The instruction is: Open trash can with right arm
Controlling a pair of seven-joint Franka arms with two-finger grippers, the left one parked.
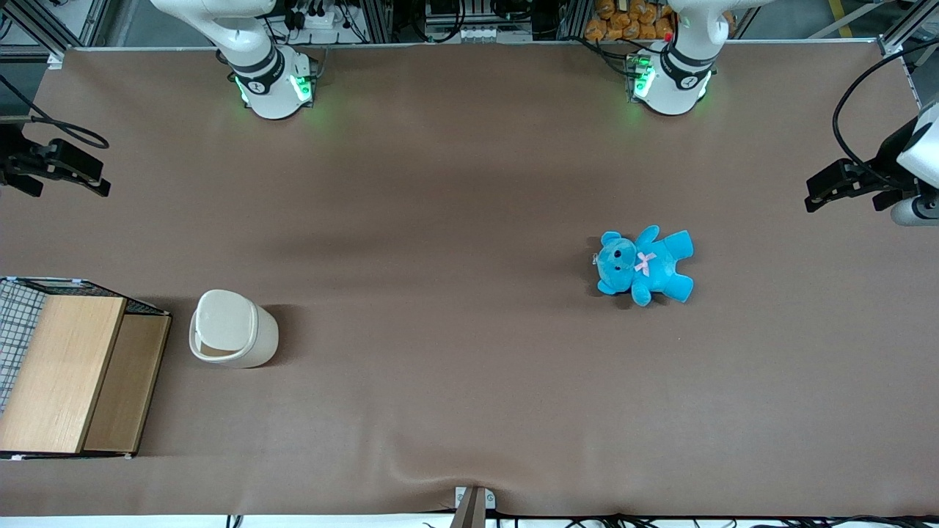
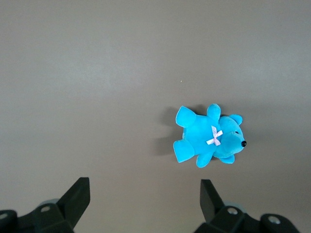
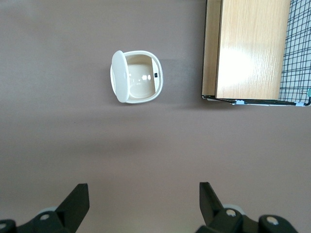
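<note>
The trash can (image 1: pixel 233 328) is a small cream-white bin standing on the brown table toward the working arm's end, beside a wooden box. In the right wrist view the trash can (image 3: pixel 137 76) has its flip lid (image 3: pixel 119 76) tipped up on edge, and its empty inside shows. The right arm's black gripper (image 1: pixel 92 176) hangs at the table's edge, farther from the front camera than the bin and well apart from it. From the wrist, the gripper (image 3: pixel 144 196) is open, with only bare table between its fingers (image 3: pixel 77 201).
A wooden box (image 1: pixel 62 367) with a wire mesh side (image 1: pixel 15 315) stands next to the bin, also in the right wrist view as the wooden box (image 3: pixel 248 48). A blue teddy bear (image 1: pixel 645 265) lies toward the parked arm's end.
</note>
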